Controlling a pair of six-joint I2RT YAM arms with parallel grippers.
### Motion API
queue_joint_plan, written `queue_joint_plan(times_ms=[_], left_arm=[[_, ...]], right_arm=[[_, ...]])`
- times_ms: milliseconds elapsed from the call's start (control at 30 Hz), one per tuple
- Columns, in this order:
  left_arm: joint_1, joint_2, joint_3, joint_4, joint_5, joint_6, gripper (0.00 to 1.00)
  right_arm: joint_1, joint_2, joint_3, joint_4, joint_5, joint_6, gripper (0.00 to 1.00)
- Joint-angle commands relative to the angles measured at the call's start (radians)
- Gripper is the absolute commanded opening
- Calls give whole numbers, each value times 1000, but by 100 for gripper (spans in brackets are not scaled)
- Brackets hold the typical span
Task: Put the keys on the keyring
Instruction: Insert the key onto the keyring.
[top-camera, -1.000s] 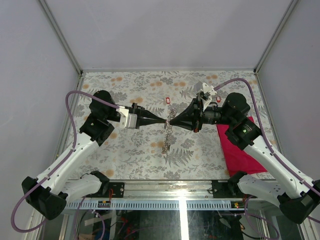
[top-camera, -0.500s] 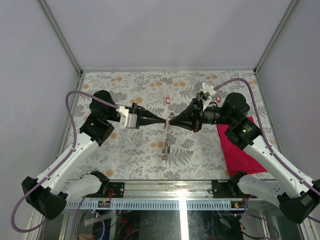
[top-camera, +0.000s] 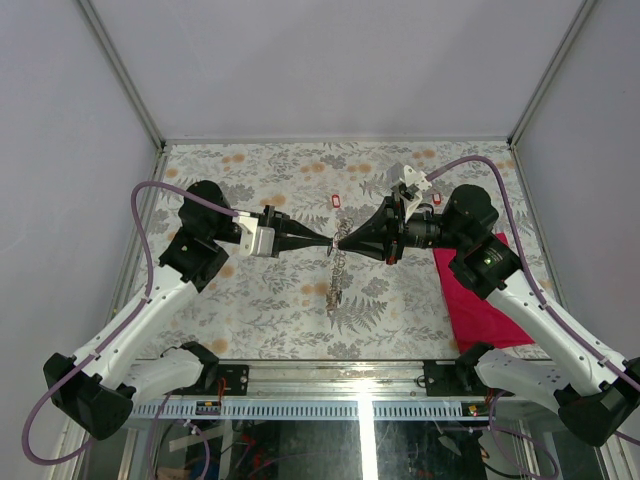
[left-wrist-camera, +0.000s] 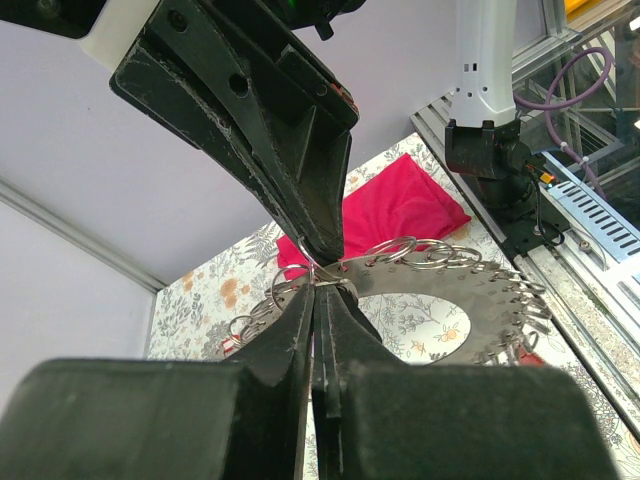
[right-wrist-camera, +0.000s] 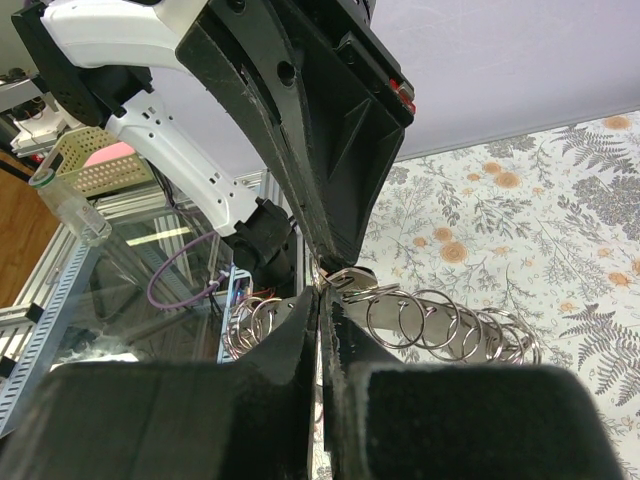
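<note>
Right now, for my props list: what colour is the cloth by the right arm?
The cloth is red, clearest in top external.

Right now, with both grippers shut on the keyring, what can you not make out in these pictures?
Top view: where the left gripper and right gripper meet on the keyring is too small; a key there cannot be told.
Top view: red key, too small to show its hole.
Left wrist: keyring's left part, behind both grippers' fingers.
Right wrist: keyring's lower part, hidden by own fingers.
</note>
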Motion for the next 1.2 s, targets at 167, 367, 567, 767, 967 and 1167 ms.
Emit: queue_joint_plan(times_ms=[167, 367, 567, 767, 967, 1167], left_arm=[[-9, -13, 37, 42, 29, -5, 0], [-10, -12, 40, 41, 30, -5, 0], [-10, -11, 40, 40, 31, -6, 0], [-10, -9, 40, 38, 30, -7, 0], [-10, -15, 35, 37, -43, -23, 0], [-10, -22, 19, 73, -196, -78, 0]], right_arm=[[4, 0, 24, 11, 25, -25, 0], [4, 7, 27, 4, 7, -24, 0], [4, -5, 25, 11, 21, -27, 0], [4, -33, 9, 56, 21, -25, 0], [4, -78, -13, 154, -32, -31, 0], [4, -103, 47, 50, 86, -120, 0]])
